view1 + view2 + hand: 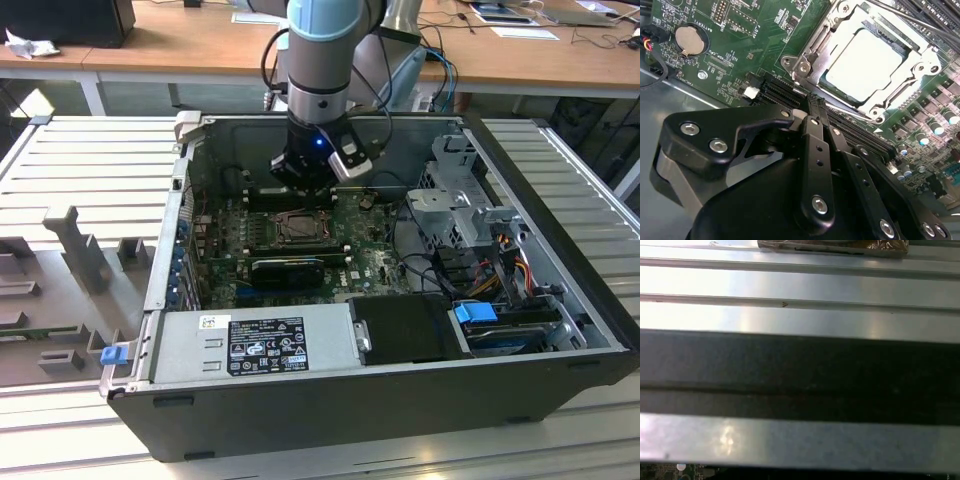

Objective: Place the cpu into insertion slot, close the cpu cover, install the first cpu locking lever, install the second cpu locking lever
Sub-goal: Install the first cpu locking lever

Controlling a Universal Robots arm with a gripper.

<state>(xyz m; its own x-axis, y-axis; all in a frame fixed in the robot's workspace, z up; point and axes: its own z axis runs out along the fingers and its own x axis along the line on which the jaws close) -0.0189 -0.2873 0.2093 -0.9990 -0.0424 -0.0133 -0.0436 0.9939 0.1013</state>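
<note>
In the second wrist view the cpu (865, 62) lies flat in the socket, its pale metal face showing through the window of the silvery cpu cover (811, 50), which is down around it. My gripper (815, 102) points at the socket's near edge, its two black fingers (812, 150) pressed together with nothing between them. In the exterior view the gripper (303, 188) hangs inside the open computer case, just behind the insertion slot (297, 229) on the green board. Whether the locking levers are latched I cannot tell.
A black finned card (290, 268) sits in front of the socket, and a labelled power supply (270, 345) lies along the near case wall. A drive cage (460, 190) and cables (500, 270) crowd the exterior view's right. A coin battery (688, 40) sits on the board. The case wall (800, 290) is close.
</note>
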